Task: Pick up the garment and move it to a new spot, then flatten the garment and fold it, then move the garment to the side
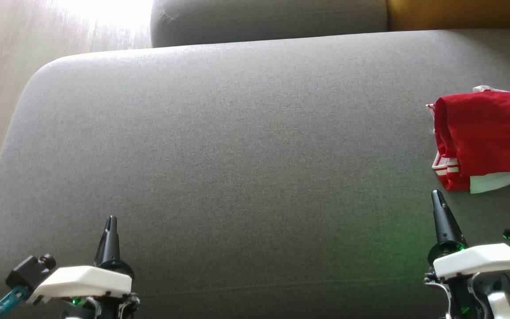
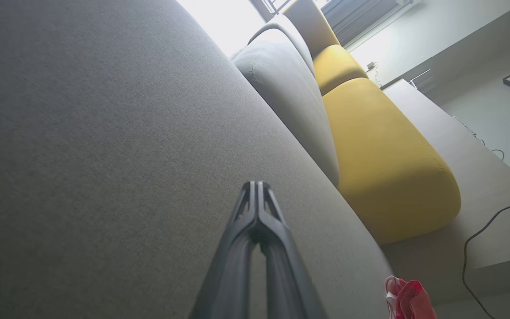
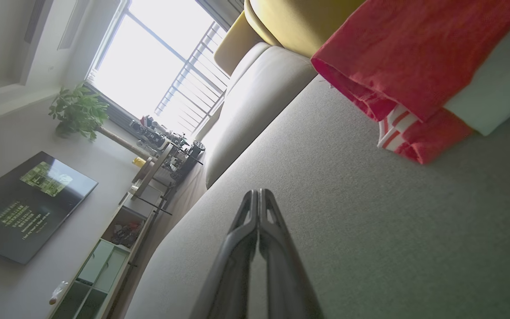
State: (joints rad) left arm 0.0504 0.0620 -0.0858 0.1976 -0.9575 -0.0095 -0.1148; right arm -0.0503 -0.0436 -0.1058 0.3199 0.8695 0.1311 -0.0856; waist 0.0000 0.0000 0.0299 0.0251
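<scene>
I see red garment [image 1: 487,133] folded at right edge of grey sofa seat [image 1: 237,155]. Near front edge, left claw [image 1: 112,220] and right claw [image 1: 436,196] both closed, empty.

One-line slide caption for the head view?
Folded red garment lies at the grey cushion's right side; left gripper and right gripper, both shut and empty, at the near edge.

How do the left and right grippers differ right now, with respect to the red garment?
The right gripper sits just short of the red garment; the left gripper is far across the grey cushion from it. The right gripper reaches further up the head view than the left gripper. Both are shut, holding nothing.
</scene>
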